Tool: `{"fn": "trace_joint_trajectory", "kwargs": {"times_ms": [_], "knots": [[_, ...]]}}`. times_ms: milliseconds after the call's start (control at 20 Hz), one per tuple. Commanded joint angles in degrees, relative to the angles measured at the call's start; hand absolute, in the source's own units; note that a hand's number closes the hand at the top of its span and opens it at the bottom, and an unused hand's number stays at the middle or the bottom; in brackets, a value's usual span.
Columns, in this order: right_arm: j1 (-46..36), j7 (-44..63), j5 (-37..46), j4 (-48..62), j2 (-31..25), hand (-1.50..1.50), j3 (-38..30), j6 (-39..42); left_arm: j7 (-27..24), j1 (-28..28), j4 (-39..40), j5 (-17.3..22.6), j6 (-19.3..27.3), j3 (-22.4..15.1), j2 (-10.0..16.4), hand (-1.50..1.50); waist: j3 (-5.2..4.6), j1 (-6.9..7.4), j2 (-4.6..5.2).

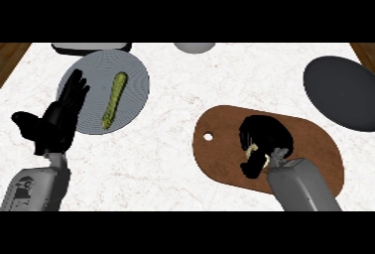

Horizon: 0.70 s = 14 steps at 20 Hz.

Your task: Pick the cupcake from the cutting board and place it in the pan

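A brown cutting board [219, 124] with a small hole lies at the centre right of the counter. My right hand [265, 136] is over its middle, fingers curled round the cupcake [253, 150], of which only a pale sliver shows under the palm. The dark round pan [343, 92] sits at the far right, apart from the board. My left hand [55, 124] rests open at the left, fingers up, over the edge of a grey plate.
A grey plate [135, 82] at the upper left holds a yellow-green asparagus stalk [113, 99]. A dark object [92, 47] and a grey bowl [194, 47] sit at the counter's far edge. Wooden counter edges show at both upper corners.
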Motion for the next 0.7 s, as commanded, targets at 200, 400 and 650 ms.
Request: {"fn": "trace_joint_trajectory", "kwargs": {"times_ms": [200,400,650], "knots": [[-13.83,16.76,8.18,2.59,5.55,1.50,-0.36,-20.04,2.48,-2.52,0.31,0.13,0.48,0.45,0.23,0.00,0.13,0.00,-0.14],[-14.93,16.87,13.15,-0.95,5.56,1.50,-0.02,-26.92,-0.41,-1.26,2.18,-0.42,0.22,0.48,0.04,0.00,0.11,-1.30,-0.16],[-19.59,18.88,15.41,0.11,3.38,1.50,-5.16,-30.84,0.18,2.81,-2.98,-0.59,0.37,-0.33,-0.55,0.00,0.13,-0.71,-0.19]]}}
